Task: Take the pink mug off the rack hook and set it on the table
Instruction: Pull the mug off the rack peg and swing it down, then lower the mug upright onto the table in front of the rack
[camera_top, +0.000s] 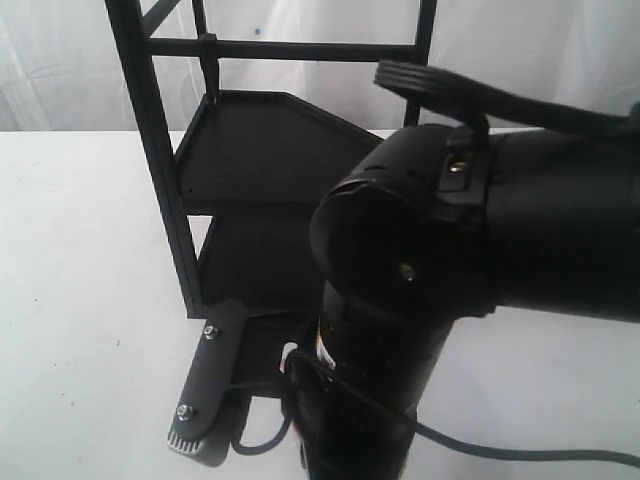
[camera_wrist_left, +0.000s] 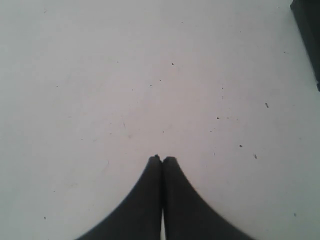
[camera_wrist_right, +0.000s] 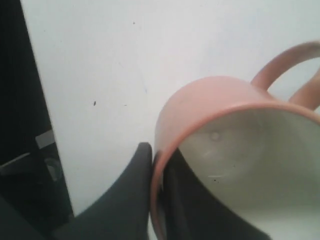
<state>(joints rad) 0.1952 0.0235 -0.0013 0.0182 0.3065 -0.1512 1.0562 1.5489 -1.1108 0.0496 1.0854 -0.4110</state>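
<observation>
As right claw (camera_wrist_right: 156, 162) clamps mug (camera_wrist_right: 200, 105), arm (camera_top: 420, 240) bent

I could read no words, numbers or brand marks in any of the views. The one candidate was a small sticker (camera_top: 323, 347) with red and yellow marks on the black casing of my arm (camera_top: 420, 260), seen in the exterior view. It was too small and blurred for me to make out any letter or figure on it.
</observation>
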